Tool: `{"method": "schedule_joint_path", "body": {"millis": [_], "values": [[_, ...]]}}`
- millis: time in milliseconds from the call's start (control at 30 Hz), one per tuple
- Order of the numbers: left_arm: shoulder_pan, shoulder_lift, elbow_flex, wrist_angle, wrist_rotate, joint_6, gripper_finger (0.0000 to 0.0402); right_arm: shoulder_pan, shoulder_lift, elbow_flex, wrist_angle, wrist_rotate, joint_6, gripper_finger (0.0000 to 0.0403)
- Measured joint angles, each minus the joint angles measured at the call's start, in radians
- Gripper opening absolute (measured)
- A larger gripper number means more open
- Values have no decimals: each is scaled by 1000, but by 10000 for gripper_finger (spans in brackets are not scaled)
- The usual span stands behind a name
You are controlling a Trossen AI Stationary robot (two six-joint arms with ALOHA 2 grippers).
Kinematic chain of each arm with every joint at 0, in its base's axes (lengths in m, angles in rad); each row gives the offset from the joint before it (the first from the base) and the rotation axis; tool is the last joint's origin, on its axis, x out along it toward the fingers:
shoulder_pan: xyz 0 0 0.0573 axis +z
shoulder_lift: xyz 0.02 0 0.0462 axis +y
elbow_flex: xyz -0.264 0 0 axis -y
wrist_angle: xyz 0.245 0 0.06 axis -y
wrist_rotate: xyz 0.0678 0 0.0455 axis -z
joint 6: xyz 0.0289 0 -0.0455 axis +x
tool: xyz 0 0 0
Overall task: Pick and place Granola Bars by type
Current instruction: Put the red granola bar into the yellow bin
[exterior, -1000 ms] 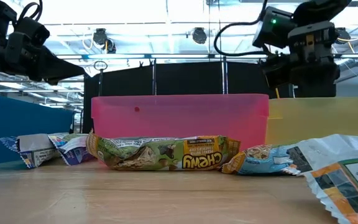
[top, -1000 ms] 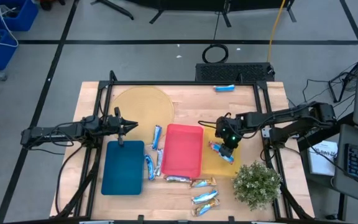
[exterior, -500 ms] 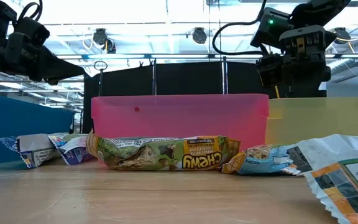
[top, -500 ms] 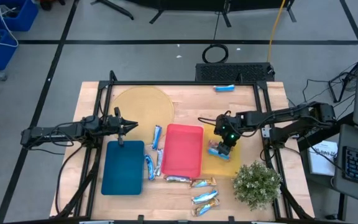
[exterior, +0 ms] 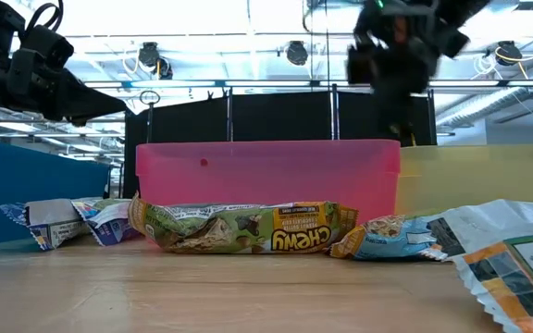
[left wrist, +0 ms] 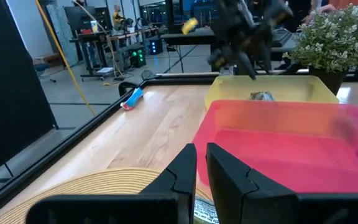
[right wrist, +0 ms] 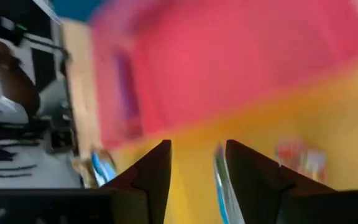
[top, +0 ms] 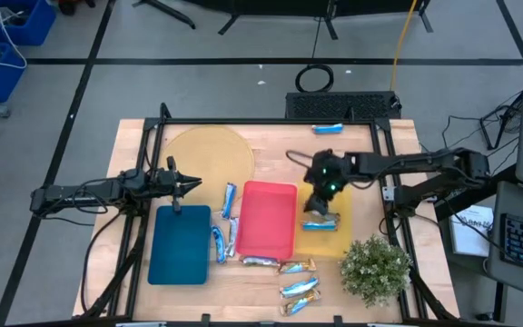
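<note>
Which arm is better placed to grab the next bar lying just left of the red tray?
Probably left. The left gripper hovers shut beside the blue bar left of the red tray, while the open right gripper is over the yellow tray.

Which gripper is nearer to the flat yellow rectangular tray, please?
The right gripper is nearer, above the yellow tray's far edge. The left gripper waits beyond the red tray.

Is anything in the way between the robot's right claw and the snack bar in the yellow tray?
Nothing visible. The right gripper hangs open above the yellow tray, and the blue bar lies uncovered just below it.
</note>
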Motion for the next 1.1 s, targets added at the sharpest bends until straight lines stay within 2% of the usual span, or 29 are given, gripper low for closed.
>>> {"method": "schedule_joint_path", "body": {"millis": [67,133,267,367,567,733,867,1033,1100], "values": [[0,0,0,-1,0,-1,47,-28,0,69,-1,4,-68,144],[0,0,0,-1,0,-1,47,-59,0,145,-14,68,-154,143],[0,0,0,-2,0,3,47,-149,-1,281,-92,329,-379,140],[0,0,0,-2,0,4,47,-262,7,356,-96,479,-462,139],[0,0,0,-2,-3,4,47,-529,109,500,-232,498,-520,139],[0,0,0,-3,-8,4,47,-669,272,614,-410,497,-560,139],[0,0,0,-3,-10,4,47,-698,391,693,-491,514,-600,139],[0,0,0,-2,-35,4,47,-676,510,836,-656,697,-665,151],[0,0,0,0,-42,4,47,-669,538,869,-699,717,-664,163]]}}
